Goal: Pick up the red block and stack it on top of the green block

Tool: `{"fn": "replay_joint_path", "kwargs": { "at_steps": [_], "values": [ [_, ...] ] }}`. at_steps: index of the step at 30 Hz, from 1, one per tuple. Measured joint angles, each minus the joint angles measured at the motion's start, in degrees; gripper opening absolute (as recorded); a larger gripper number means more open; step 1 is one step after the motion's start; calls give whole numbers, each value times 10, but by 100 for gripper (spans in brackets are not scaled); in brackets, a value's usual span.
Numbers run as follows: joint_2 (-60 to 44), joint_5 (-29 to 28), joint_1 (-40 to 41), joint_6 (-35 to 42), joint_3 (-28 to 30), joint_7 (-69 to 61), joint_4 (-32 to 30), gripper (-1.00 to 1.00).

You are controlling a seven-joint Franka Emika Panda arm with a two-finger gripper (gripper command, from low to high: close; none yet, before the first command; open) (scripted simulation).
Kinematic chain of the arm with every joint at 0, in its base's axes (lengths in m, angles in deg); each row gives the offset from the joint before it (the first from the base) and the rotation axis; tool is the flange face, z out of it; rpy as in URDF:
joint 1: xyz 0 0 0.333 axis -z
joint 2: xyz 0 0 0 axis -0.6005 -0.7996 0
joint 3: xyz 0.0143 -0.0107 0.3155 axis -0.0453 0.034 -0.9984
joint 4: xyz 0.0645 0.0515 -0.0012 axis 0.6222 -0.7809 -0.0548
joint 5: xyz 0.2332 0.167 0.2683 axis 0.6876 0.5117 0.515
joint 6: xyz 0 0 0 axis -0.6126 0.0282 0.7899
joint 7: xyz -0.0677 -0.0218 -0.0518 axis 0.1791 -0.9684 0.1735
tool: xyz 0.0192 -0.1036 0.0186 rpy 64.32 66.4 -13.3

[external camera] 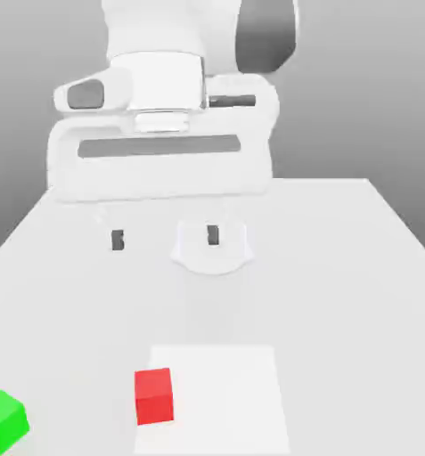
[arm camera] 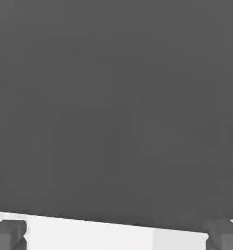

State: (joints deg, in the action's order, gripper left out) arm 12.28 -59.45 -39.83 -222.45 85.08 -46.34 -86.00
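On the table (external camera: 358, 312), red block (external camera: 154, 396) sits nearly square-on, gripper (external camera: 166, 238) spread empty.

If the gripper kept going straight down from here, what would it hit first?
Probably the white tabletop: the open gripper hangs above it, and the red block looks nearer the camera, off that line. Depth is hard to judge here.

One block (external camera: 154, 397) sits at the sheet's (external camera: 224, 401) edge on the exterior view's left; the other block (external camera: 4, 422) lies farther left on the table (external camera: 340, 294)
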Motion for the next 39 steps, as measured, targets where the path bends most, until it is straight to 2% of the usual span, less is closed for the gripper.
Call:
{"fn": "replay_joint_path", "kwargs": {
  "at_steps": [7,12,13,20,25,28,35,39],
  "values": [
    [-144,-3,19,-69,11,-55,-49,0],
    [-247,35,40,-148,-16,-90,-41,0],
    [-267,43,48,-165,-26,-97,-38,-100],
    [-271,43,52,-168,-29,-97,-38,-100],
    [-182,-1,37,-94,-5,-64,-52,-100],
    [-182,2,54,-52,24,-9,-12,-100],
    [-243,54,118,39,109,141,130,-100],
    [-317,103,147,-6,92,131,154,-100]
  ]
}}
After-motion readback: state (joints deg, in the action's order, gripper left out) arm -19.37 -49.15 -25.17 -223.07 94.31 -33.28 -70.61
